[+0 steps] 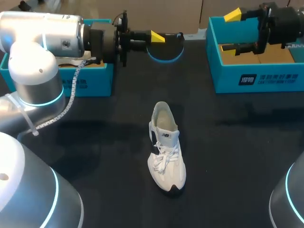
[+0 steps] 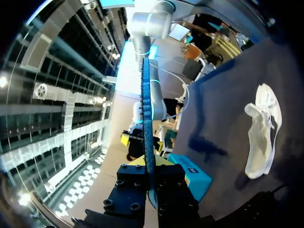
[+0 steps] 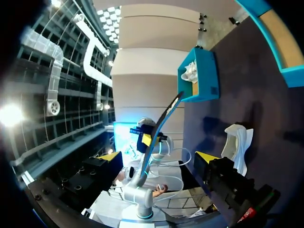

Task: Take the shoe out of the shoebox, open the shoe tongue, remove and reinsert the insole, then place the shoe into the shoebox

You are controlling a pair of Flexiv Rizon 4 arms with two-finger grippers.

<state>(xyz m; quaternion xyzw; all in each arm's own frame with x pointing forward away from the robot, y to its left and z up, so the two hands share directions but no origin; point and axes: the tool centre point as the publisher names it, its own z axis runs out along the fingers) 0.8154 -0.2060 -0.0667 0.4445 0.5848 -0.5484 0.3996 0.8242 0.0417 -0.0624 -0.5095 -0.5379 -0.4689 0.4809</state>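
The white shoe (image 1: 166, 151) lies on the black table, toe toward the front; the wrist views show it too (image 2: 263, 134) (image 3: 239, 142). High over the table's far middle, my left gripper (image 1: 161, 38) is shut on the dark, blue-edged insole (image 1: 167, 49). In the left wrist view the insole (image 2: 147, 114) stands edge-on between the fingers. My right gripper (image 1: 231, 32) is open and empty over the teal shoebox (image 1: 259, 78) at the far right. Ahead of its spread yellow tips (image 3: 205, 156), the right wrist view shows the curved insole (image 3: 164, 118).
A second teal box (image 1: 92, 78), with white paper in it (image 3: 191, 71), stands at the far left under my left arm. The shoebox at the right has a brown cardboard bottom (image 1: 270, 56).
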